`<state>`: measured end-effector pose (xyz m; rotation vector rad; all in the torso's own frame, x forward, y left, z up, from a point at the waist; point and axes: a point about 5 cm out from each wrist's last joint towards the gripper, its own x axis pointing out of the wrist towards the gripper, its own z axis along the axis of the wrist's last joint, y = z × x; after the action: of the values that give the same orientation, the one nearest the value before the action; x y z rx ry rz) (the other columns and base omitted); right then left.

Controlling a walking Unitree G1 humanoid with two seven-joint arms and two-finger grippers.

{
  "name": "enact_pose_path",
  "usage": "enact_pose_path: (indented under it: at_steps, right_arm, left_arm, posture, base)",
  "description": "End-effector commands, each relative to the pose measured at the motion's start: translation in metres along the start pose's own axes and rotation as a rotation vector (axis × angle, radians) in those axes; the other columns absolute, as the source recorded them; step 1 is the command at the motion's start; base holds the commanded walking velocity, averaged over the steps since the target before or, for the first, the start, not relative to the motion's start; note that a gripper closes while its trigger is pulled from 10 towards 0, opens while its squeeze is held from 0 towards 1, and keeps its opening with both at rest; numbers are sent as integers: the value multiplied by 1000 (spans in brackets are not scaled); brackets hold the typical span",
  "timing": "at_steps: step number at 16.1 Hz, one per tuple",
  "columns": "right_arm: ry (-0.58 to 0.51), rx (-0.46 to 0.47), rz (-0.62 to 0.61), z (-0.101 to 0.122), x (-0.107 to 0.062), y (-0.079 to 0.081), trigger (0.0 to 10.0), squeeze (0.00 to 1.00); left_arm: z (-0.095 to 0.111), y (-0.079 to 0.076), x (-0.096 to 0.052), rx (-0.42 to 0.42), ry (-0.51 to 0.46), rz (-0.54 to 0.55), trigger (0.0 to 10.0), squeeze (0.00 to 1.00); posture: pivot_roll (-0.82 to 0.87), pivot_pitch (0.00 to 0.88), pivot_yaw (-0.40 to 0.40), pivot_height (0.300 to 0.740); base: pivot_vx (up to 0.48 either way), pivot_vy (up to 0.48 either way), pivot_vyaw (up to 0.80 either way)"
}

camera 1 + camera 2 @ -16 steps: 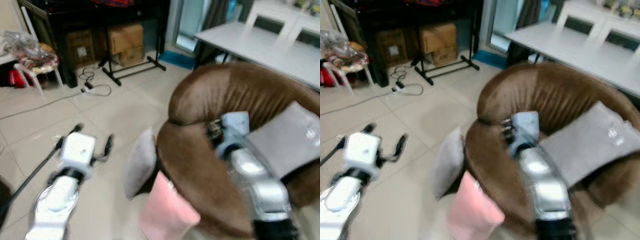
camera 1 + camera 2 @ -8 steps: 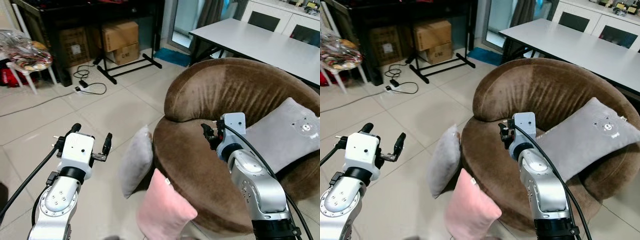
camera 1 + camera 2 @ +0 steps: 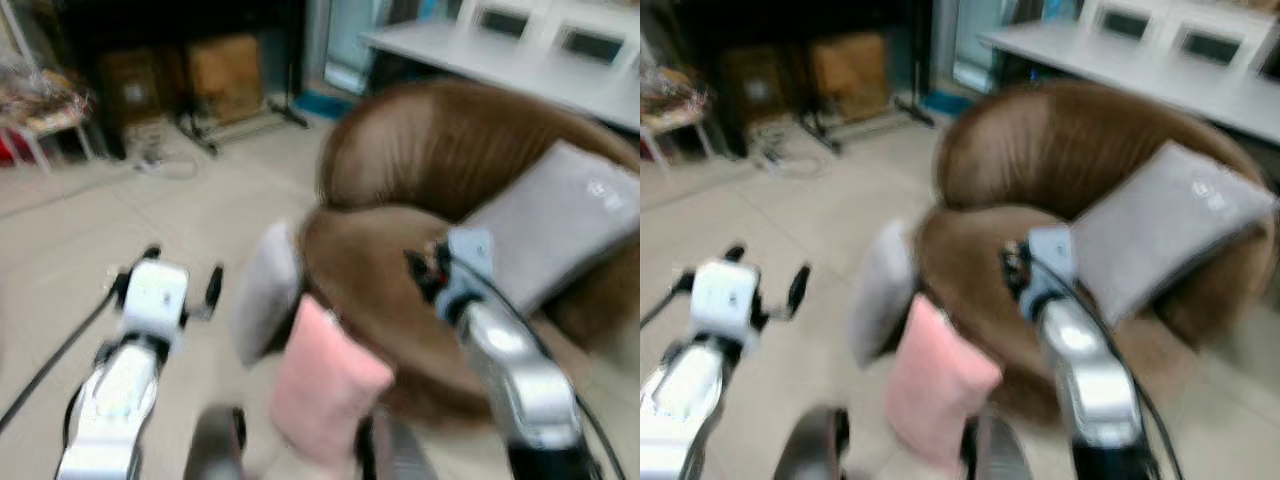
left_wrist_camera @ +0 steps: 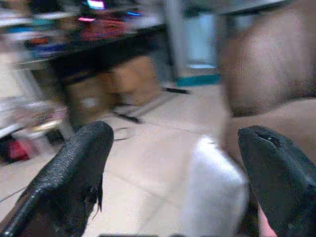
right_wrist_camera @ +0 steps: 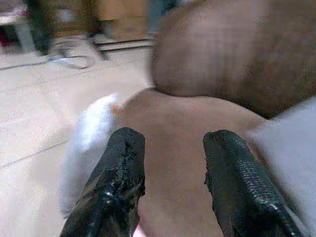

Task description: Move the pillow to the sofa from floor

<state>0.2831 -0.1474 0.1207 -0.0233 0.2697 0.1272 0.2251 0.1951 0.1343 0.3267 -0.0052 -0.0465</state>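
A light grey pillow (image 3: pixel 262 290) stands on the floor, leaning against the front of the round brown sofa (image 3: pixel 440 170). A pink pillow (image 3: pixel 325 385) leans there too, nearer to me. A larger grey pillow (image 3: pixel 560 225) lies on the sofa's seat. My left gripper (image 3: pixel 182 268) hovers open over the tiles to the left of the grey floor pillow (image 4: pixel 212 197), empty. My right gripper (image 3: pixel 425 270) is open above the sofa's seat edge, with nothing between its fingers (image 5: pixel 123 173). All views are blurred.
Cardboard boxes (image 3: pixel 225 75) and a black stand sit at the back, with a cable (image 3: pixel 160 165) on the tiles. A white table (image 3: pixel 520 60) stands behind the sofa. A stool (image 3: pixel 45 125) is at far left. Dark rounded shapes (image 3: pixel 215 445) show at the bottom edge.
The whole picture has shifted and blurred, so the camera has moved, looking further down. Both arms have moved lower with the camera and both grippers stay open.
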Motion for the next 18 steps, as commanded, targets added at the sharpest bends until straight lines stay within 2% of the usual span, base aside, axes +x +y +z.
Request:
enact_pose_path:
  at_steps: [1, 4, 18]
  right_arm:
    - [13, -3, 11, -4, 0, 3, 10000, 0]
    - [8, -16, 18, -3, 1, 5, 10000, 0]
    - [16, -35, 38, -5, 1, 7, 10000, 0]
  left_arm:
    - [-10, -2, -3, -10, 52, -4, 10000, 0]
    - [-10, 0, -2, -27, 42, 3, 10000, 0]
    - [-11, 1, -4, -34, 27, 5, 10000, 0]
  posture:
    - [-52, 0, -94, 565]
    - [-52, 0, -95, 560]
    - [-44, 0, -103, 560]
  base:
    - [0, 0, 0]
    - [0, 0, 0]
    - [351, 0, 0]
